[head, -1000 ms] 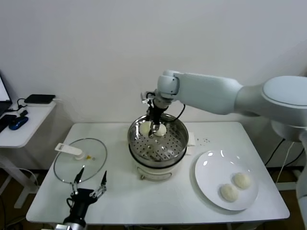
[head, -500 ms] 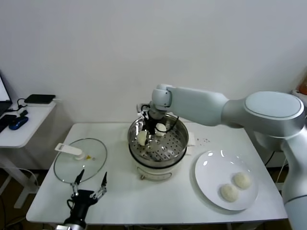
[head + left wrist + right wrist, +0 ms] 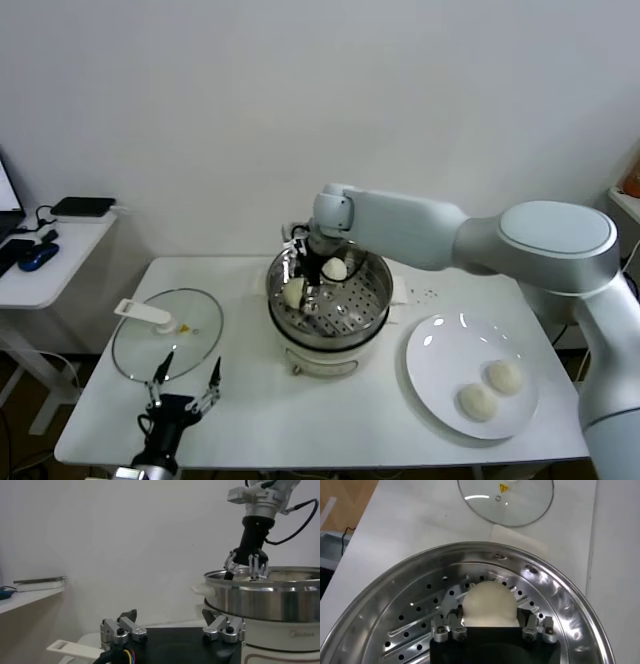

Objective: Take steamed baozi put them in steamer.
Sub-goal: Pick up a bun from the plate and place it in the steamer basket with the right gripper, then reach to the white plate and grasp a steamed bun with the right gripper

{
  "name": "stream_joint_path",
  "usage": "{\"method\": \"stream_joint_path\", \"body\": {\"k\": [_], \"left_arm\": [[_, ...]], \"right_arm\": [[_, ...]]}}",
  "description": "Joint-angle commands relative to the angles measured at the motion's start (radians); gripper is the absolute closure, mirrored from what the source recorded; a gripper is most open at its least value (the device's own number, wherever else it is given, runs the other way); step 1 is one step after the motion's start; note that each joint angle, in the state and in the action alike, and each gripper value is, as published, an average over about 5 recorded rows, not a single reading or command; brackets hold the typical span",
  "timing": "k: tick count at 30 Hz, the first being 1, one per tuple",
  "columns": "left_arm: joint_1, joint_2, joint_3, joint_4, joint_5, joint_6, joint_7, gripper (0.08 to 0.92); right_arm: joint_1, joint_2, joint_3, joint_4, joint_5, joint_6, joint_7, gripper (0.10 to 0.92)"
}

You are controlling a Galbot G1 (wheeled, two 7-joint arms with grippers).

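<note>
The steamer (image 3: 372, 296) stands mid-table on its white base. My right gripper (image 3: 305, 288) is down inside it, opening around a cream-white baozi (image 3: 293, 293) near the left wall, low over the perforated floor. In the right wrist view the baozi (image 3: 489, 604) sits between the fingers (image 3: 448, 628), above the steamer floor (image 3: 415, 630). A second baozi (image 3: 335, 269) lies in the steamer beside the gripper. Two more baozi (image 3: 504, 376) (image 3: 478, 402) lie on the white plate (image 3: 440, 350). My left gripper (image 3: 186, 395) is open and empty at the front left of the table.
The glass lid (image 3: 167, 333) with a white handle lies flat on the table's left, just beyond my left gripper; it also shows in the right wrist view (image 3: 505, 495). A side table (image 3: 50, 250) with black devices stands at the far left. The left wrist view shows the steamer wall (image 3: 265, 595).
My right gripper has moved down and to the left into the steamer, carrying the baozi from rim height to near the floor. The left arm has not moved.
</note>
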Motion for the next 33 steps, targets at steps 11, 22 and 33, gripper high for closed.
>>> {"method": "stream_joint_path", "body": {"k": [11,22,33], "left_arm": [[0.0,-0.001,0.002,0.002,0.001,-0.001,0.0,0.177],[-0.009,-0.002,0.008,0.001,0.007,0.003,0.001,0.177],[-0.023,0.018,0.021,0.0,-0.021,0.017,-0.013,0.177]], "right_arm": [[0.102,-0.09,-0.028,0.092,0.062,0.011,-0.042,0.203],[0.35,-0.378,-0.127,0.361,0.136,0.051,-0.083,0.203],[0.472,-0.695,-0.236,0.634,0.043,0.091,-0.142,0.203]]}}
